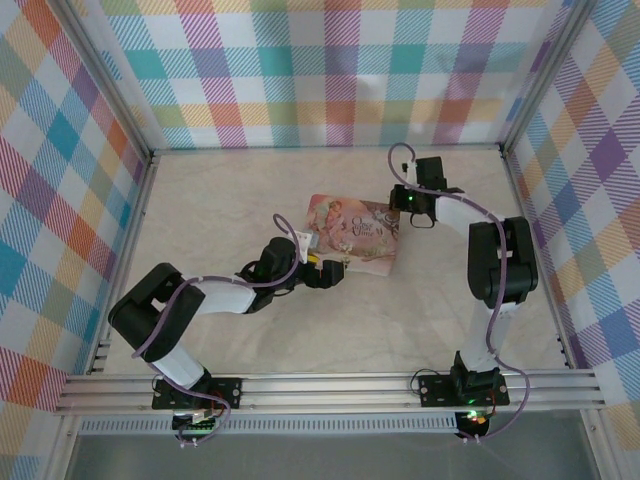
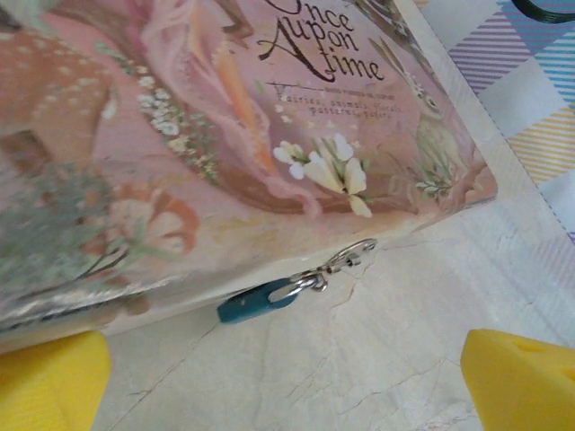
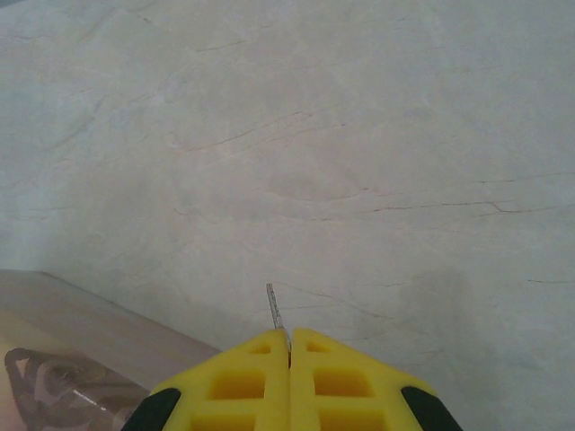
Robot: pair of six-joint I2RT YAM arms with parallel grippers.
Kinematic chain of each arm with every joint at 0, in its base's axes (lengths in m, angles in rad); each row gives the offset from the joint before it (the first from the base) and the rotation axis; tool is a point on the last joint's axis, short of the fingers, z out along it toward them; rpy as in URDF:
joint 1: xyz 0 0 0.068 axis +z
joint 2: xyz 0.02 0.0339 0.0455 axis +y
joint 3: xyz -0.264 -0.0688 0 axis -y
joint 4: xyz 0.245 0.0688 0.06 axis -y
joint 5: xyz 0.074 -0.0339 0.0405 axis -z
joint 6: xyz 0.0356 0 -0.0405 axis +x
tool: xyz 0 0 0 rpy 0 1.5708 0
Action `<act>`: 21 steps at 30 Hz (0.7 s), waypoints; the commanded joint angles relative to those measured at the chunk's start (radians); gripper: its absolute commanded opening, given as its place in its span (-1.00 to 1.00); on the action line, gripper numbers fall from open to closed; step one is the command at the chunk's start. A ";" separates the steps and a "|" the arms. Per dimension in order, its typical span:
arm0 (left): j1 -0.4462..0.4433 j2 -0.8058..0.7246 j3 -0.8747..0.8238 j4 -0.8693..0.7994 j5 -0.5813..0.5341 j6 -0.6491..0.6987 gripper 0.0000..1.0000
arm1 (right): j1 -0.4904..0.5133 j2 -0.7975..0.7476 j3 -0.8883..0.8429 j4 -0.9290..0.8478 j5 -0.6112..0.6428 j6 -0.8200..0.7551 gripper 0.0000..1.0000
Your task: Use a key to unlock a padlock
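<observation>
Yellow-fingered right gripper (image 3: 289, 337) clamped on the thin dark key (image 3: 273, 307), tip poking out over the marble tabletop (image 3: 359, 135); left gripper (image 2: 287, 377) spread wide, facing the tiny blue padlock (image 2: 260, 302) lying against the edge of the pink tin box (image 2: 180, 135).

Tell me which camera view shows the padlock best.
The left wrist view: the padlock lies close up beside the tin box, bluish body and metal shackle clear. In the top external view it is too small to make out. The right wrist view faces the key instead.
</observation>
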 commanded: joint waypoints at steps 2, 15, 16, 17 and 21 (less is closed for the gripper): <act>-0.018 0.048 0.008 0.085 0.027 -0.020 0.98 | 0.021 -0.032 -0.045 -0.007 -0.045 0.034 -1.00; -0.139 0.184 0.024 0.250 -0.146 0.060 1.00 | 0.036 -0.063 -0.095 0.019 -0.063 0.050 -1.00; -0.139 0.188 0.028 0.256 -0.146 0.066 1.00 | 0.036 -0.065 -0.098 0.022 -0.065 0.052 -1.00; -0.139 0.192 0.031 0.263 -0.139 0.077 1.00 | 0.038 -0.068 -0.102 0.024 -0.065 0.052 -1.00; -0.139 0.199 0.052 0.278 -0.072 0.116 0.93 | 0.039 -0.072 -0.111 0.027 -0.067 0.054 -1.00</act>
